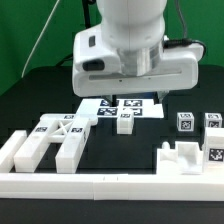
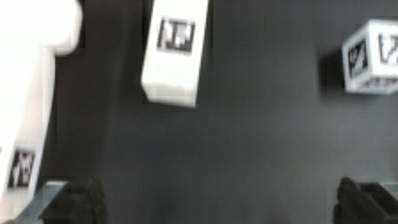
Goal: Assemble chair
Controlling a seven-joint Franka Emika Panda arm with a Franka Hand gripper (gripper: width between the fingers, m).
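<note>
gripper [image 2: 217,203] jaws wide apart, holding nothing; bare dark table [image 2: 231,150] under them. long block [image 2: 176,60] and cube [image 2: 370,58] lie well apart, each with a blurred black-and-white tag.

Robotics lab: robot arm [image 1: 125,40], black table [image 1: 140,142], marker board [image 1: 100,108], tagged chair parts [image 1: 58,140].

Two cameras: one off the arm, one on its wrist.

The exterior view sat low and close behind a white border bar [image 1: 110,185] and faced the arm [image 1: 130,45] head-on across the black table [image 1: 150,135]. The wrist view looked down past the gripper [image 2: 215,200], whose fingertips [image 2: 68,198] stood at the frame's edge, well above the surface and blurred. Both took in the dark table top and tagged white chair pieces [image 2: 178,55]; which pieces matched could not be told.
</note>
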